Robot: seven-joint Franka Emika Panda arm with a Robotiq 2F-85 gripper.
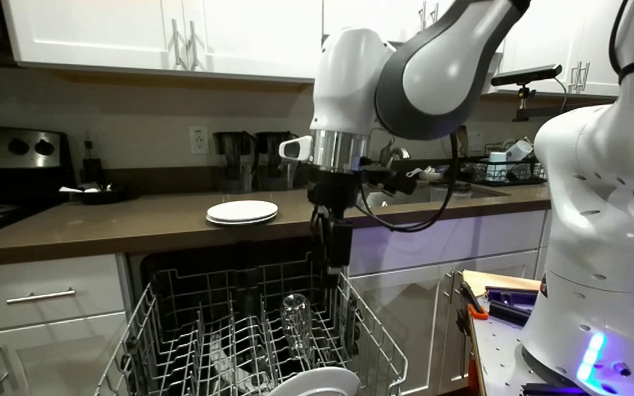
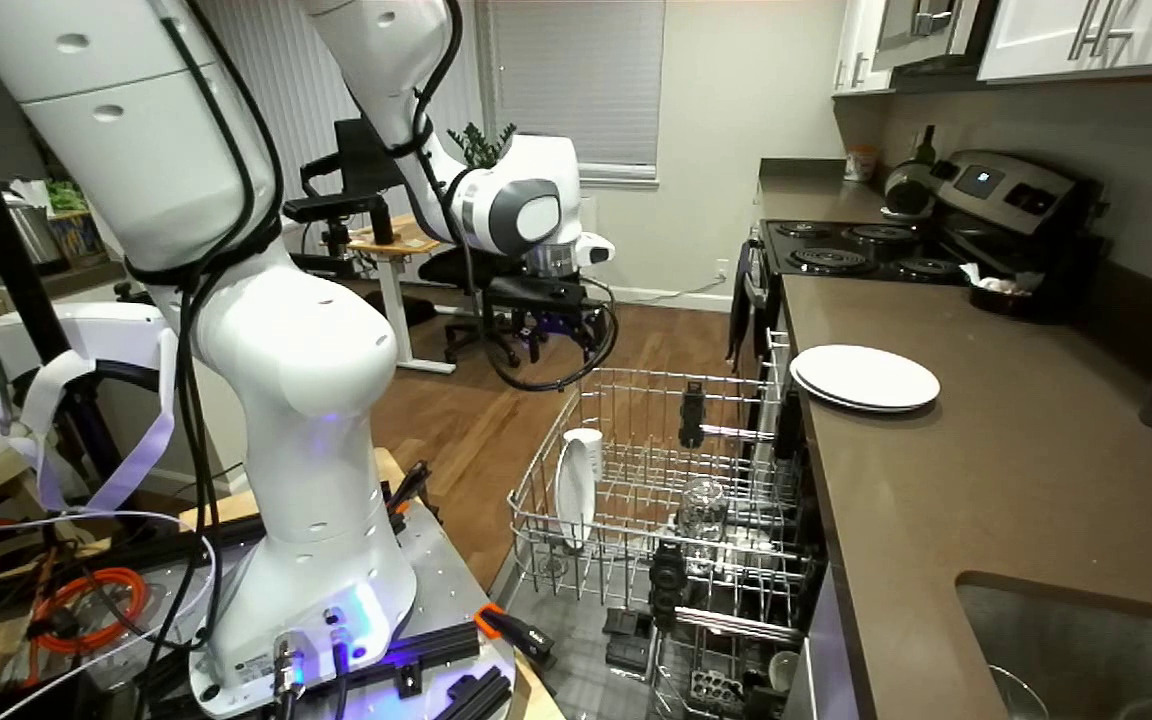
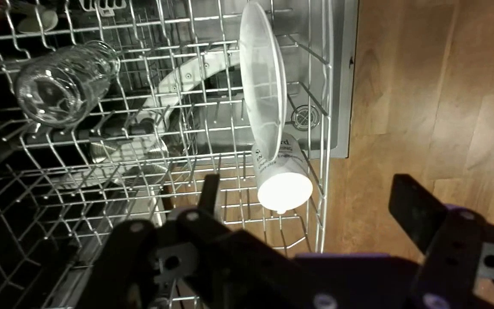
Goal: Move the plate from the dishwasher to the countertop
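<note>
A white plate stands on edge in the wire rack of the pulled-out dishwasher, close to a white cup. Only its upper part shows as the plate meets the bottom of an exterior view; the upright plate appears there too from another side. Two more white plates lie stacked on the brown countertop. My gripper hangs above the rack, its fingers wide apart and nothing between them. It does not touch the upright plate.
A printed white cup leans in the rack beside the upright plate. Further in is a clear glass. Pitchers stand at the counter's back wall, and a sink is set into the counter. White cabinets hang overhead.
</note>
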